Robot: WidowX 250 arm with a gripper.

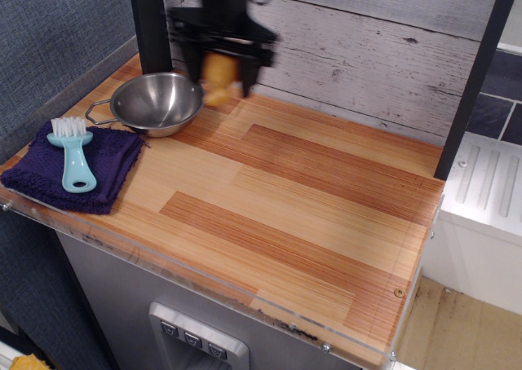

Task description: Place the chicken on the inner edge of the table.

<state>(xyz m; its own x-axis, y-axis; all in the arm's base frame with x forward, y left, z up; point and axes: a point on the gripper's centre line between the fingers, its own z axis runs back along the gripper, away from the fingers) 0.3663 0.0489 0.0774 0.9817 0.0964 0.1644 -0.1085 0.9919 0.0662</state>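
The golden-tan chicken drumstick (217,77) hangs between the black fingers of my gripper (218,72), blurred by motion. The gripper is shut on it and holds it in the air above the back of the wooden table (310,191), just right of the steel bowl (157,103) and close to the white plank wall. The chicken's lower tip points down, a little above the tabletop.
The empty steel bowl with wire handles sits at the back left. A light-blue brush (73,154) lies on a purple cloth (49,174) at the left front. A dark post (477,68) stands at the table's right rear corner.
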